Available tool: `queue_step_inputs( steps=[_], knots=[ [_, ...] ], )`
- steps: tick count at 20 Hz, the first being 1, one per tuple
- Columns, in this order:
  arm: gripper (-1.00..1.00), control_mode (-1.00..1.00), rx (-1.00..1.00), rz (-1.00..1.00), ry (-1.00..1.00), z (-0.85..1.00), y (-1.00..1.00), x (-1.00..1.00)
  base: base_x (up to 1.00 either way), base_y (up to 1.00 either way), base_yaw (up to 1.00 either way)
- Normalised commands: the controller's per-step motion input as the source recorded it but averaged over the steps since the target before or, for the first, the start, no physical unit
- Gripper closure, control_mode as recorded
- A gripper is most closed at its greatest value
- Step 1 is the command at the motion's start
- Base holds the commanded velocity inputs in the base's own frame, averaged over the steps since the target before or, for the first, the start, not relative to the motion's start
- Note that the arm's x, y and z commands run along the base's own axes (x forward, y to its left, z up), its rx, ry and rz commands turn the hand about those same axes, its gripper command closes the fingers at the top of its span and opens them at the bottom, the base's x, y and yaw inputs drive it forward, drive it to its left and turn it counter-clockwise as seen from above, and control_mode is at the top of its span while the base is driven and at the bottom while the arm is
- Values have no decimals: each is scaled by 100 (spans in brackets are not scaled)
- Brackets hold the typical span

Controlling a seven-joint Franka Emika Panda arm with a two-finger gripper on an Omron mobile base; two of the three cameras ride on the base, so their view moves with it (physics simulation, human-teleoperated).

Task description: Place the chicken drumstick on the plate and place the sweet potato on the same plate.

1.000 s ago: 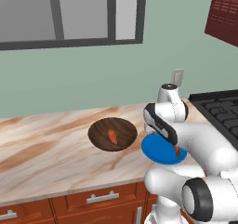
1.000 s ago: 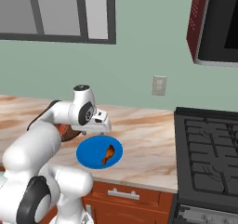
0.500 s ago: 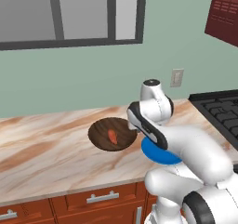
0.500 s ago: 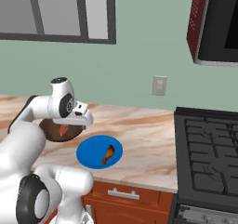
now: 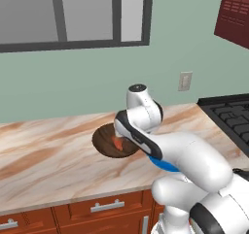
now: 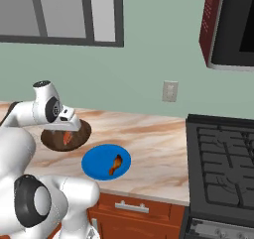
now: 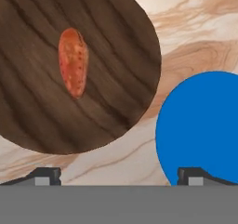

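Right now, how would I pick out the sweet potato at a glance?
Find the dark wooden dish on the marble counter, left of the blue plate. The sweet potato lies alone in it: a stubby, smooth reddish-orange oval, unlike the slim, streaked chicken drumstick on the plate.

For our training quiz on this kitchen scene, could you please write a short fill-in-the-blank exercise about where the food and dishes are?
1. The chicken drumstick lies on the ____ plate.
2. The sweet potato lies in the dark ____ dish.
3. The gripper hangs above the counter with its jaws ____.
4. In the right base view, the stove stands to the ____ of the plate.

Missing words: blue; wooden; open; right
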Motion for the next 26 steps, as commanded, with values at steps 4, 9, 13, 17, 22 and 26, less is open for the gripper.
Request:
queue_step_inputs(
  steps=[4, 9, 13, 17, 22, 26],
  knots=[
    [-100, -100, 3, 0, -5, -1, 51, 14, 0, 0, 0],
    [-100, -100, 6, 0, 0, 0, 4, 45, 0, 0, 0],
    [-100, -100, 8, 0, 0, 0, 0, 49, 0, 0, 0],
    [-100, -100, 3, 0, 0, -16, 4, 35, 0, 0, 0],
    [-100, -100, 1, 0, 1, -21, 7, 15, 0, 0, 0],
    [-100, -100, 0, 0, 0, -40, 4, 6, 0, 0, 0]
  ],
)
